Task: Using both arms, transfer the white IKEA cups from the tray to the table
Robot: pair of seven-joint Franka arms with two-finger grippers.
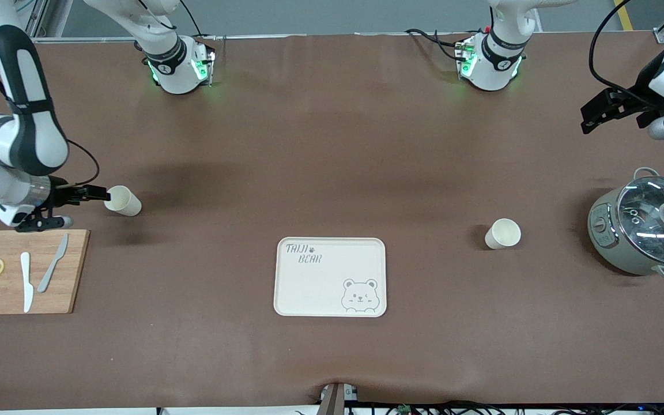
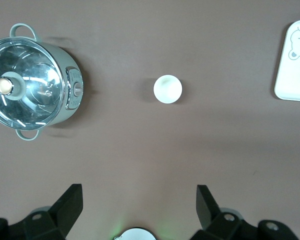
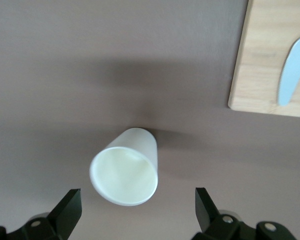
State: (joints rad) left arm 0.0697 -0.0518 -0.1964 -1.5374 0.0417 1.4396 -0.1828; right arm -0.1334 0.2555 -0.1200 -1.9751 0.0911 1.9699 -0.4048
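One white cup (image 1: 123, 200) stands on the brown table toward the right arm's end, farther from the front camera than the cutting board. My right gripper (image 1: 97, 195) is open just beside and above it. In the right wrist view the cup (image 3: 125, 170) sits just ahead of the gap of the open gripper (image 3: 136, 202), untouched. The second white cup (image 1: 503, 233) stands between the bear tray and the pot. My left gripper (image 1: 597, 112) is open and empty, high over the table at the left arm's end. Its view shows the gripper (image 2: 139, 195) well short of that cup (image 2: 167, 89).
A cream bear tray (image 1: 330, 276) lies mid-table, also in the left wrist view (image 2: 294, 62). A grey-green pot (image 1: 646, 225) with glass lid stands at the left arm's end. A wooden cutting board (image 1: 23, 271) with lemon slices and two knives lies at the right arm's end.
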